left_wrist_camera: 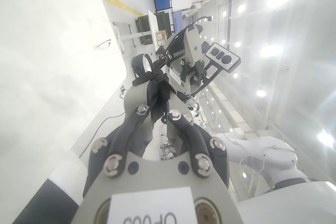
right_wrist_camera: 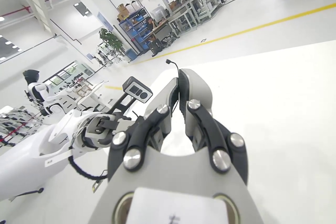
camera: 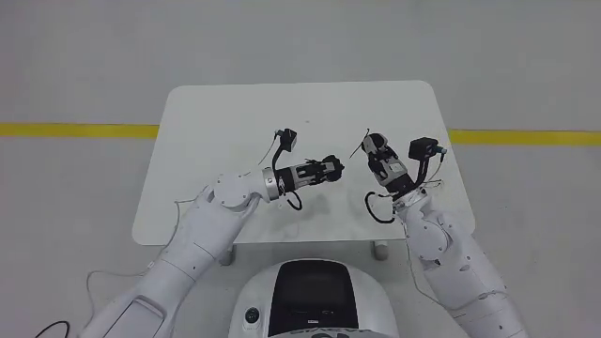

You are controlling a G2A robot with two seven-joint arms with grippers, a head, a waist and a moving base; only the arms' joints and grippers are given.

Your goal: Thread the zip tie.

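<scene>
Right hand (right_wrist_camera: 180, 80) clenched on thin black plastic zip tie (right_wrist_camera: 176, 67), held above white table (right_wrist_camera: 275, 91). Left hand (left_wrist_camera: 157, 93) clenched nearby, contents unclear. Risk: flexible strip bends, misses head slot if hands misaligned.

One white table (camera: 235, 122), mid-frame in the top view; two grippers above it, a left gripper (camera: 334, 164) and a right gripper (right_wrist_camera: 179, 78); one thin black zip tie (right_wrist_camera: 175, 66)

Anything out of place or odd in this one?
Nothing stands out. The right pincer is shut on the zip tie above the table; the left pincer grips a dark strip too blurred to identify.
</scene>
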